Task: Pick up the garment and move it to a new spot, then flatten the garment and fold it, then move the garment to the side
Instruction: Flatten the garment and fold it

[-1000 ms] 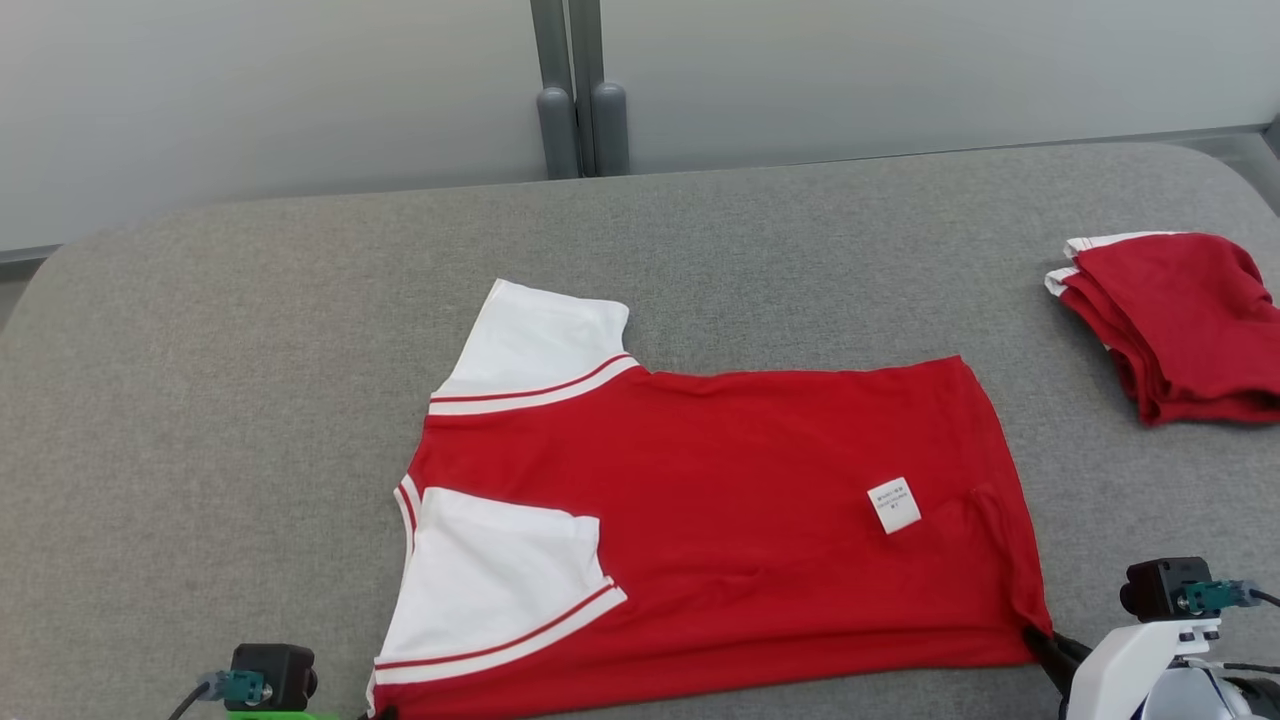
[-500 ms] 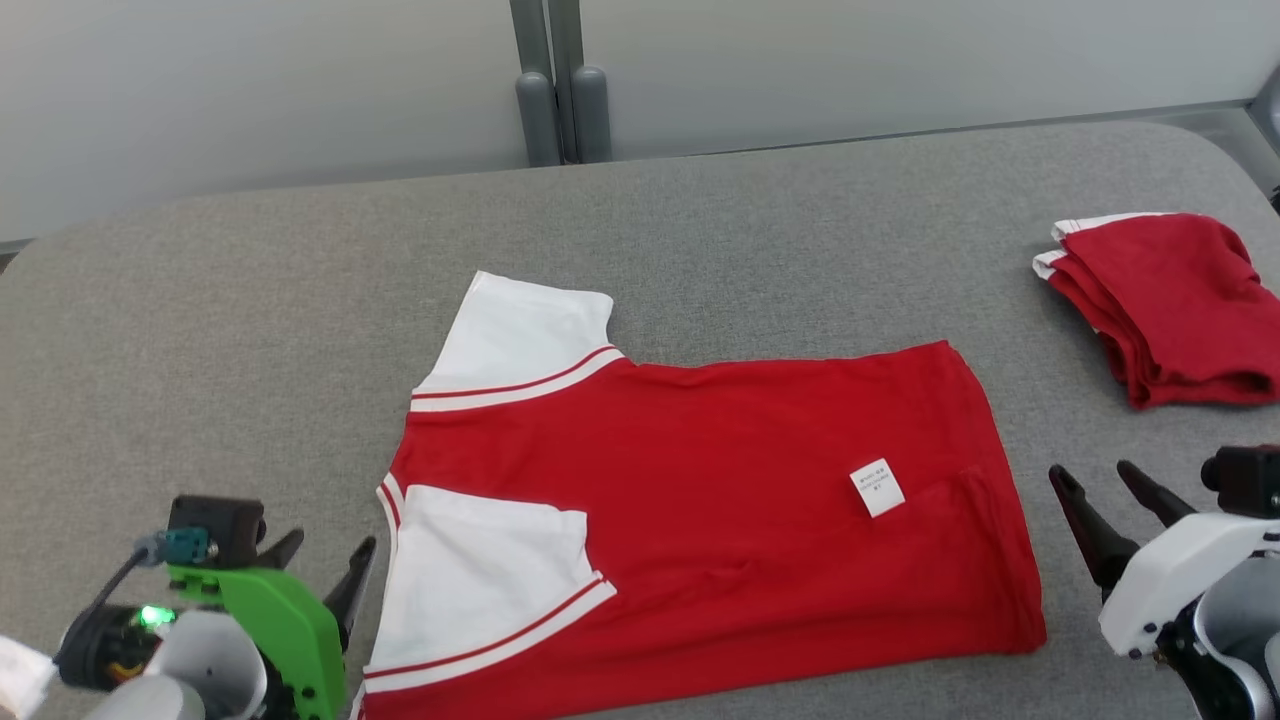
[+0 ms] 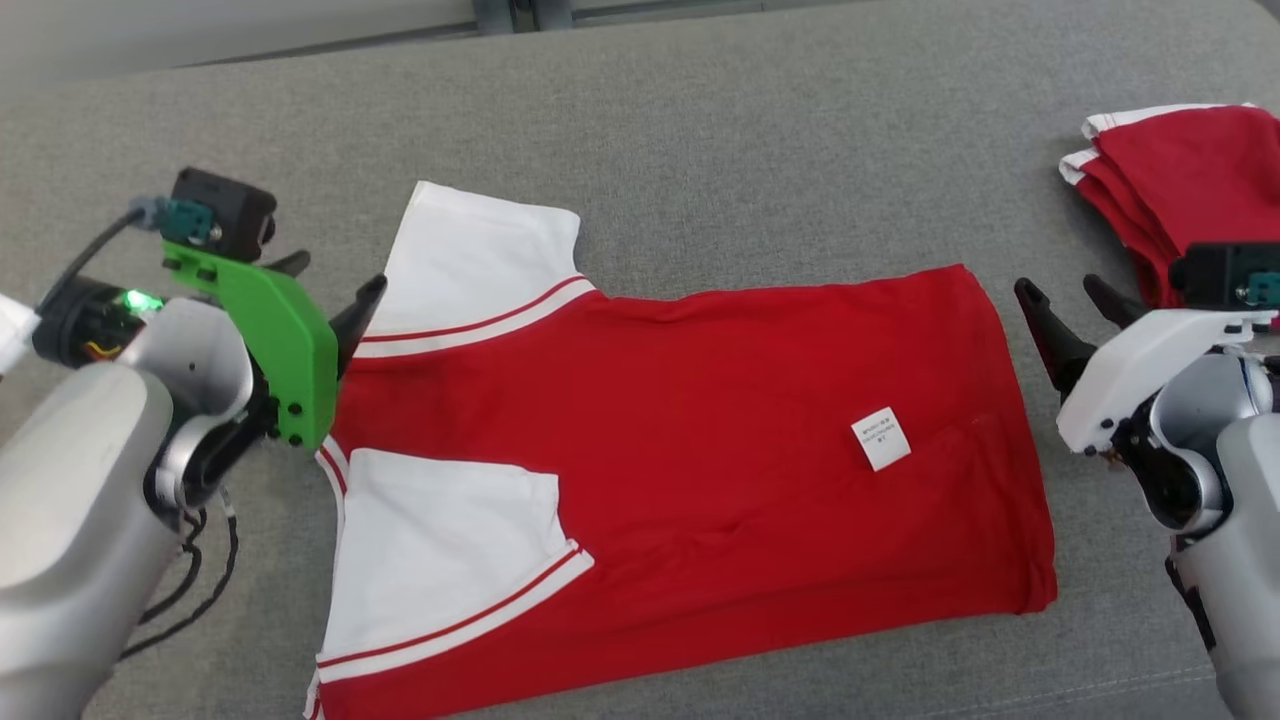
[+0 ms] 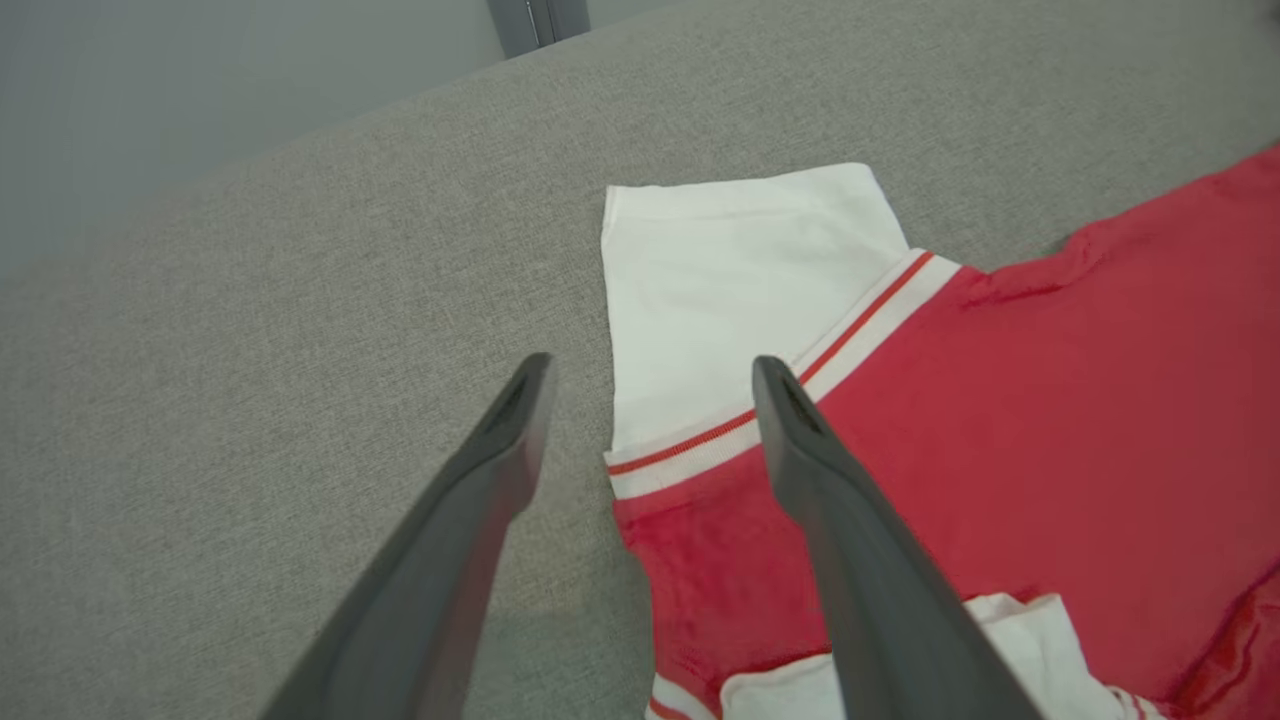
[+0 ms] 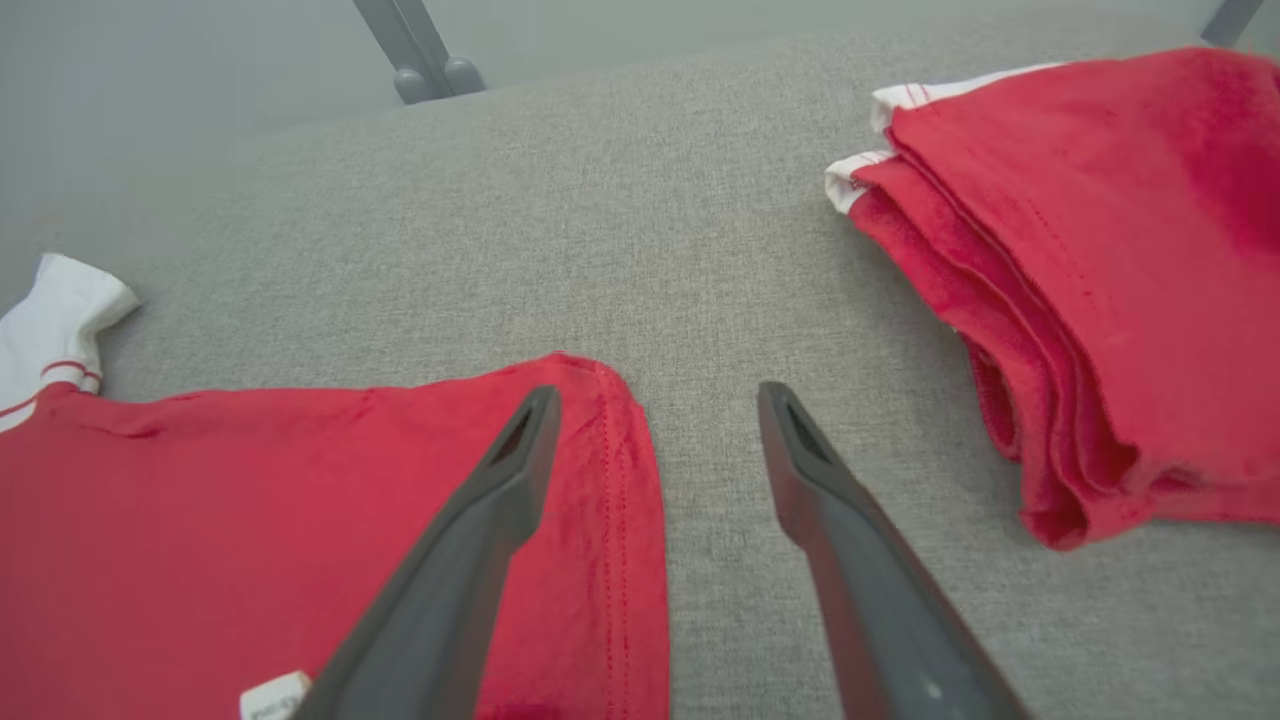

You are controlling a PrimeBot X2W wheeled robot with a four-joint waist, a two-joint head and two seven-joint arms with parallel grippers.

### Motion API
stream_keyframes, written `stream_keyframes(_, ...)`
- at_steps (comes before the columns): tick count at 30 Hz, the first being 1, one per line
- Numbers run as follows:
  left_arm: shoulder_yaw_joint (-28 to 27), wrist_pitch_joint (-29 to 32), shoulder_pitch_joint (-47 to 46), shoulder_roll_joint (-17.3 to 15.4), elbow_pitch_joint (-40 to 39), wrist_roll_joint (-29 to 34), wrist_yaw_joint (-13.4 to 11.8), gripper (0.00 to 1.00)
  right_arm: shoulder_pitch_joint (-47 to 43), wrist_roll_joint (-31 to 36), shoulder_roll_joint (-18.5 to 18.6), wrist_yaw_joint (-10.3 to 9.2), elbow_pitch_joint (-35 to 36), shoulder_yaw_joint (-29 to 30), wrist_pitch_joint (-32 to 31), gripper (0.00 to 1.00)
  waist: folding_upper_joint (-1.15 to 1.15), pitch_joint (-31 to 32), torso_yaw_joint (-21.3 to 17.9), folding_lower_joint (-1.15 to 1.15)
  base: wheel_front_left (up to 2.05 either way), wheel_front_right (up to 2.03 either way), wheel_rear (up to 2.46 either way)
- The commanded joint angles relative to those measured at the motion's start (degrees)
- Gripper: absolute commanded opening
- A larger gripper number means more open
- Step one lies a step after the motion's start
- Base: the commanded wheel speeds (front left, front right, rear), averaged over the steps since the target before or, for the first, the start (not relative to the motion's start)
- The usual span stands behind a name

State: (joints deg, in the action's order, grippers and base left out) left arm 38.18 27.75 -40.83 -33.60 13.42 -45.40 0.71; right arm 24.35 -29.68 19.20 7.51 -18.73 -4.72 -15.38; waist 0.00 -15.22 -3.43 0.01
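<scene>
A red knit garment (image 3: 700,450) lies spread flat at the centre of the head view, a rough rectangle on a grey woven upholstered surface (image 3: 760,130). At the lower left of the frame its near sleeve (image 3: 440,540), smooth white with a red-and-white striped band, is turned inward over the red cloth. A small white label (image 3: 881,438) sits right of centre.

At mid-left the left gripper (image 3: 335,275), on a bright green bracket (image 3: 270,330), stands with its two dark tapering fingers spread wide and holding nothing. In the left wrist view one finger is over bare grey weave and the other over the striped shoulder seam; whether either touches cannot be told.

At mid-right the right gripper (image 3: 1057,287) is likewise splayed and empty, just beside the garment's stitched hem.

Farther up, the far sleeve (image 3: 480,250) juts out, a white trapezoid on the grey. At the upper right lies a folded stack (image 3: 1180,180) of red cloth with white edges, its layers soft and rounded. A pale wall (image 3: 200,25) runs along the top edge.
</scene>
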Motion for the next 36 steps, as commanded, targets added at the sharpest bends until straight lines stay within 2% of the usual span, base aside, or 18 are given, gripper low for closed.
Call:
stream_keyframes(1, 0.24, 0.81, -3.16, 0.64, 1.91, 0.34, 1.1, 1.0, 2.29, -0.81, -0.3, -0.05, -1.75, -1.07, 0.05, 1.0, 0.0, -4.68, -1.87, -0.01, 0.0, 0.0, 0.0)
stream_keyframes(7, 1.48, 4.36, -11.53, 2.7, 9.19, 0.28, 4.18, 1.0, 9.32, -3.75, -0.7, -0.05, -8.14, -6.6, -0.05, 1.0, 0.0, -8.27, -3.44, -0.01, 0.0, 0.0, 0.0)
stream_keyframes(11, 1.71, 6.38, -15.87, 3.51, 12.94, -0.9, 5.32, 1.0, 13.45, -5.51, -0.34, -0.05, -10.83, -10.53, 0.19, 0.78, 0.0, -10.5, -4.39, -0.01, 0.0, 0.0, 0.0)
stream_keyframes(18, 2.72, 8.82, -20.3, 3.55, 19.2, -2.53, 6.38, 1.0, 17.59, -9.09, -0.46, -0.05, -13.31, -17.62, 0.99, 0.74, 0.0, -12.42, -6.36, -0.01, 0.0, 0.0, 0.0)
stream_keyframes(22, 3.54, 8.84, -21.39, 3.01, 21.26, -3.28, 6.73, 1.0, 18.36, -10.71, -0.04, -0.05, -13.43, -21.04, 2.21, 0.64, 0.0, -12.68, -7.44, -0.01, 0.0, 0.0, 0.0)
stream_keyframes(28, 4.93, 7.93, -22.53, 2.3, 24.36, -3.33, 6.8, 1.0, 18.97, -12.89, 0.64, -0.06, -12.68, -25.25, 4.6, 0.31, 0.0, -13.02, -8.65, -0.01, 0.0, 0.0, 0.0)
stream_keyframes(29, 5.13, 7.67, -22.59, 2.36, 25.05, -3.52, 6.76, 1.0, 19.21, -13.2, 0.78, -0.06, -12.49, -25.96, 5.15, 0.2, 0.0, -13.01, -8.8, -0.01, 0.0, 0.0, 0.0)
stream_keyframes(30, 5.24, 7.62, -22.67, 2.44, 25.51, -3.74, 6.77, 1.0, 19.39, -13.63, 0.86, -0.06, -12.38, -26.47, 5.68, 0.0, 0.0, -12.99, -8.88, -0.01, 0.0, 0.0, 0.0)
stream_keyframes(31, 5.42, 7.51, -22.84, 2.54, 25.92, -3.84, 6.78, 0.82, 19.57, -14.11, 1.01, -0.07, -12.42, -27.02, 6.22, 0.0, 0.0, -12.94, -8.96, -0.01, 0.0, 0.0, 0.0)
stream_keyframes(32, 5.76, 7.41, -23.0, 2.55, 26.08, -3.9, 6.79, 0.47, 19.74, -14.46, 1.13, -0.07, -12.54, -27.44, 6.59, 0.0, 0.0, -12.89, -8.99, -0.01, 0.0, 0.0, 0.0)
stream_keyframes(33, 6.1, 7.16, -23.16, 2.49, 26.28, -4.12, 6.8, 0.08, 19.92, -14.87, 1.2, -0.07, -12.73, -27.89, 7.16, 0.0, 0.0, -12.8, -9.0, -0.01, 0.0, 0.0, 0.0)
stream_keyframes(34, 6.47, 7.06, -23.25, 2.37, 26.48, -4.36, 6.8, 0.0, 20.09, -15.28, 1.27, -0.07, -13.02, -28.13, 7.98, 0.0, 0.0, -12.67, -8.96, -0.01, 0.0, 0.0, 0.0)
stream_keyframes(36, 7.15, 6.03, -23.73, 1.84, 26.52, -4.14, 6.81, 0.0, 20.5, -15.95, 1.51, -0.08, -13.73, -28.19, 9.58, 0.0, 0.0, -12.43, -8.76, -0.01, 0.0, 0.0, 0.0)
